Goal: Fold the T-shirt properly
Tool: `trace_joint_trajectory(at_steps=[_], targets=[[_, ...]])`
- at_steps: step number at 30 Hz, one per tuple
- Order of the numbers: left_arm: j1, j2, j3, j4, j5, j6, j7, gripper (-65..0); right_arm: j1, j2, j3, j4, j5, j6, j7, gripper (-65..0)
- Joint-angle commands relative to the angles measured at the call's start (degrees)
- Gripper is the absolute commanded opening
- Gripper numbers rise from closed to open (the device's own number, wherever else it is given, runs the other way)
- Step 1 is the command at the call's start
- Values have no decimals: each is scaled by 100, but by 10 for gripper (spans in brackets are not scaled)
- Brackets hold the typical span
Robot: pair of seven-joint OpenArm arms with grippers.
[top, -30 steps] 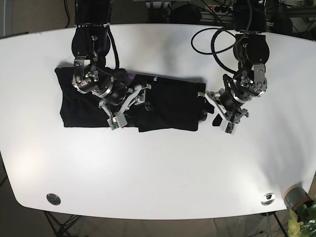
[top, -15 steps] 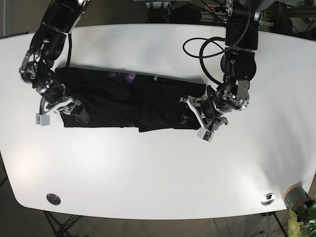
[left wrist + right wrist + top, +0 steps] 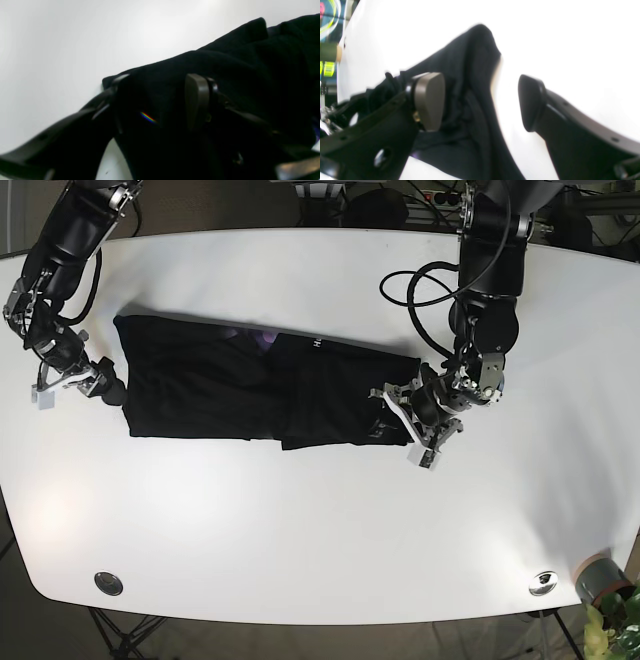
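You have one black T-shirt point(image 3: 265, 385) on one white desk point(image 3: 320, 520). Two arms reach over it, each ending in one hand: left hand point(image 3: 400, 417), right hand point(image 3: 88, 382). Two round metal fittings point(image 3: 108, 583) sit in the desk's near corners.

A white counter point(image 3: 320, 520) with rounded corners carried a black T-shirt point(image 3: 260, 385) spread flat in a long band across its upper middle. Two small round metal fittings sat in the counter near its front edge, one at the left point(image 3: 108, 583) and one at the right point(image 3: 543, 582).
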Motion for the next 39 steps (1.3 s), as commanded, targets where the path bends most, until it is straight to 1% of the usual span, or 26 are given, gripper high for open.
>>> trace_joint_trajectory(at_steps=[1,4,8,10,11,14,16,18,20,24,26,31,32,33,35,37,38,39], targets=[[-65,-41,-46,548,-8,5,-26,-350,78,98,25,-157,90,128,130,-212],[93,-155,-55,1137,-8,5,27,-350,34,80,-19,-166,90,145,245,-212],[207,-234,-55,1665,-8,5,308,-350,25,71,-327,-184,90,356,289,-214],[207,-234,-55,1673,-8,5,361,-350,25,-8,-380,-184,90,383,289,-216],[233,-234,-55,1673,-8,5,361,-350,25,-78,-388,-184,90,383,289,-216],[357,-243,-55,1638,27,5,343,-350,25,-131,-388,-184,90,383,289,-212],[374,-243,-55,1489,27,5,343,-350,34,-245,-406,-184,90,383,289,-212],[374,-243,-55,1330,27,5,343,-350,43,-307,-511,-184,90,383,289,-212],[374,-243,-55,1137,27,5,343,-350,60,-307,-687,-184,90,383,289,-212],[357,-225,-46,706,27,5,334,-350,34,-333,-1013,-184,81,383,526,-216],[365,-225,-38,654,18,5,326,-350,34,-342,-1171,-184,81,339,570,-219],[374,-225,-20,636,18,5,326,-350,25,-360,-1171,-184,81,339,579,-230],[374,-234,-11,627,27,5,326,-350,25,-360,-1171,-184,81,339,588,-255],[374,-234,-11,610,27,5,326,-350,25,-360,-1180,-184,81,339,640,-300],[374,-234,-11,601,27,5,326,-350,25,-333,-1206,-184,81,339,746,-415],[374,-234,-11,601,27,5,326,-350,25,-307,-1268,-184,81,321,799,-606],[374,-234,-11,601,27,5,326,-350,34,-307,-1268,-184,81,321,799,-644],[374,-225,-11,601,27,5,326,-350,34,-307,-1268,-166,81,321,799,-629]])
